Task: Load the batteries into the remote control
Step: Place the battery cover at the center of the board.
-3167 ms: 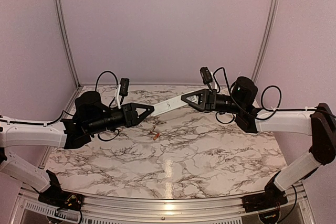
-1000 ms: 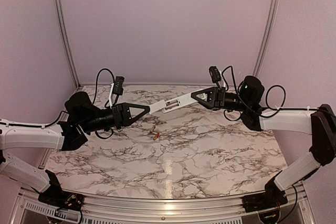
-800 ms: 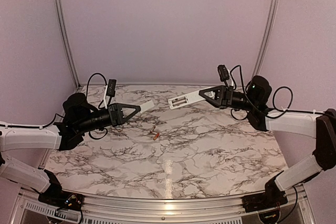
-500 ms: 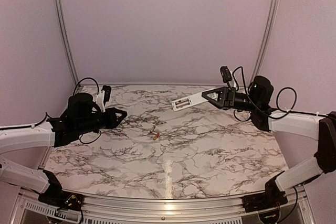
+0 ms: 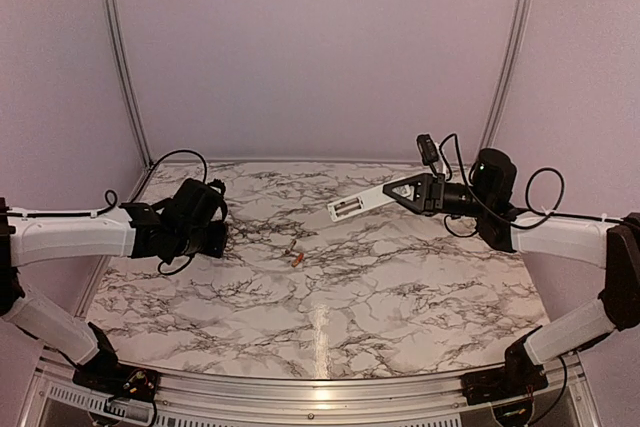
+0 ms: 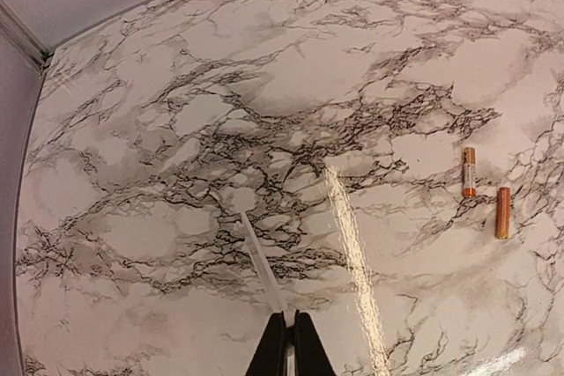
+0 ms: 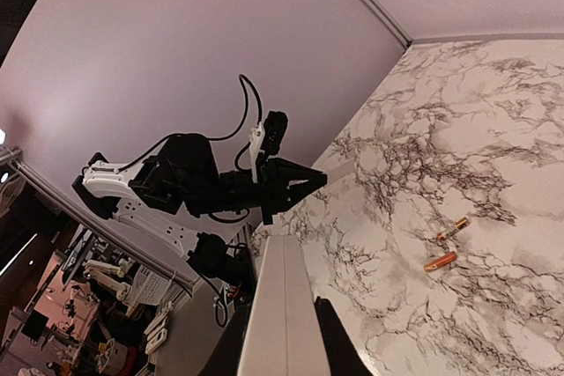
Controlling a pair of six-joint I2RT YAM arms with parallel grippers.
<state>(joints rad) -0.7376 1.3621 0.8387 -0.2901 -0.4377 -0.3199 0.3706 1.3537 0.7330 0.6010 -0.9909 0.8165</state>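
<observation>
My right gripper is shut on one end of the white remote control and holds it in the air over the back of the table, its recessed battery slot facing the front. In the right wrist view the remote fills the space between the jaws. Two orange batteries lie side by side on the marble table; they also show in the left wrist view and the right wrist view. My left gripper is shut on a thin white flat piece, held low over the table at the left.
The marble table has metal rails along its edges and pale walls on three sides. The left arm hangs over the table's left part and also shows in the right wrist view.
The two grippers were together on the remote. My left gripper has pulled away to the left with the thin white piece and swung down. My right gripper kept the remote and shifted right.
</observation>
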